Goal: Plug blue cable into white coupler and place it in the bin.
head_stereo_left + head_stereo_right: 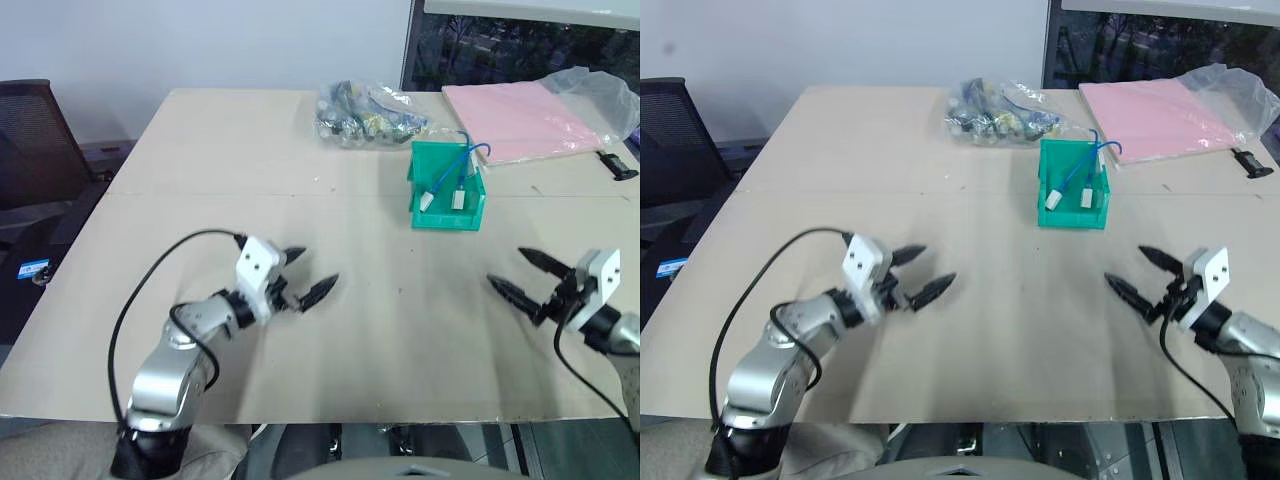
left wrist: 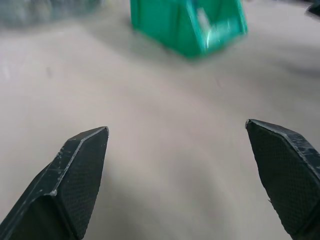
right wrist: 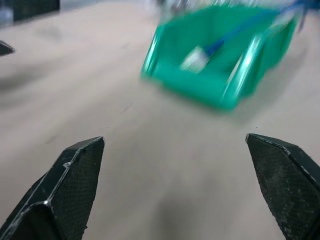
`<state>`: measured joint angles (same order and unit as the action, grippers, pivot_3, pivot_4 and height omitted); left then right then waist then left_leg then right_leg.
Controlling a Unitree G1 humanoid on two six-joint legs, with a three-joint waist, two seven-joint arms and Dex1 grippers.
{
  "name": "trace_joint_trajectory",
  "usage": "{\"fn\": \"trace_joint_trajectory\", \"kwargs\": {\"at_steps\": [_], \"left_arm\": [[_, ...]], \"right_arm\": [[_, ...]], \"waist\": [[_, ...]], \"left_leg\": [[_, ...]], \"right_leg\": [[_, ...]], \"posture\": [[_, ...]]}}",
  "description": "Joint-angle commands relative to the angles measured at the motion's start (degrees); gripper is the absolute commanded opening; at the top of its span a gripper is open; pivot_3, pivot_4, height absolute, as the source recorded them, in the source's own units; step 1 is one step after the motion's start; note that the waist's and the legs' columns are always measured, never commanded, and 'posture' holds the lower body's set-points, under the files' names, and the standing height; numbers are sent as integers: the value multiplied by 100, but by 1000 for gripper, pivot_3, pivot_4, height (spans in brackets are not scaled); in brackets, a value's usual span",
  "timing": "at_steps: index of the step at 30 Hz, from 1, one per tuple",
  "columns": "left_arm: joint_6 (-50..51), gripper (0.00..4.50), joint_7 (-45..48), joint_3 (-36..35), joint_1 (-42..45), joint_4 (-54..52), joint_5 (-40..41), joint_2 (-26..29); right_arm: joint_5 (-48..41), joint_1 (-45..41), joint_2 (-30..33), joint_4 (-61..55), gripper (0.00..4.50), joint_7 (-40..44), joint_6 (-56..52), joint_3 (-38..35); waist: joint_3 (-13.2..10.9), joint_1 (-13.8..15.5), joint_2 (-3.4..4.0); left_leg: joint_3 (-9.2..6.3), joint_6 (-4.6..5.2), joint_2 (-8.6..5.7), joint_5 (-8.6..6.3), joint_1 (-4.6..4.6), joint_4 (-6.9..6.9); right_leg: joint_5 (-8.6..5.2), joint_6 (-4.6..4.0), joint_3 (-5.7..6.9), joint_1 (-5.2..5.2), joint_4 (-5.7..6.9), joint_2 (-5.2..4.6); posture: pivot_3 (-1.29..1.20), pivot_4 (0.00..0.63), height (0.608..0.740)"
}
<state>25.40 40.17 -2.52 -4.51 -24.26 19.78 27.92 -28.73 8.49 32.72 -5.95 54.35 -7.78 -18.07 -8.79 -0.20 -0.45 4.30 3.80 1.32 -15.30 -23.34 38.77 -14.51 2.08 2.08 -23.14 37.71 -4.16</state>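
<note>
The teal-green bin stands on the table's far right half. Blue cable loops out of its top, and two white couplers lie side by side inside; I cannot tell which belongs to which cable. My left gripper hovers low over the table near the front left, open and empty, pointing towards the bin. My right gripper is open and empty at the front right, short of the bin. The right wrist view looks into the bin at one coupler on blue cable.
A clear bag of mixed parts lies behind the bin. A pink sheet in plastic wrap covers the far right corner, with a small black object beside it. A dark chair stands left of the table.
</note>
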Motion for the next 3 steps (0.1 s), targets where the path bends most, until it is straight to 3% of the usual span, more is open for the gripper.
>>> {"fn": "trace_joint_trajectory", "kwargs": {"at_steps": [1,3], "left_arm": [[-393,4500,4,-49,-291,-143,-82,58],[-437,4500,-15,5,-439,-133,-86,29]], "right_arm": [[183,72,2,171,4482,244,552,64],[216,50,-17,381,4482,255,677,68]], "waist": [[1,2,0],[1,2,-1]], "left_leg": [[0,0,0,0,0,0],[1,0,0,0,4,0]], "right_leg": [[1,-7,0,0,-1,-2],[5,-14,-3,2,-3,-3]], "posture": [[0,150,740],[0,150,740]]}}
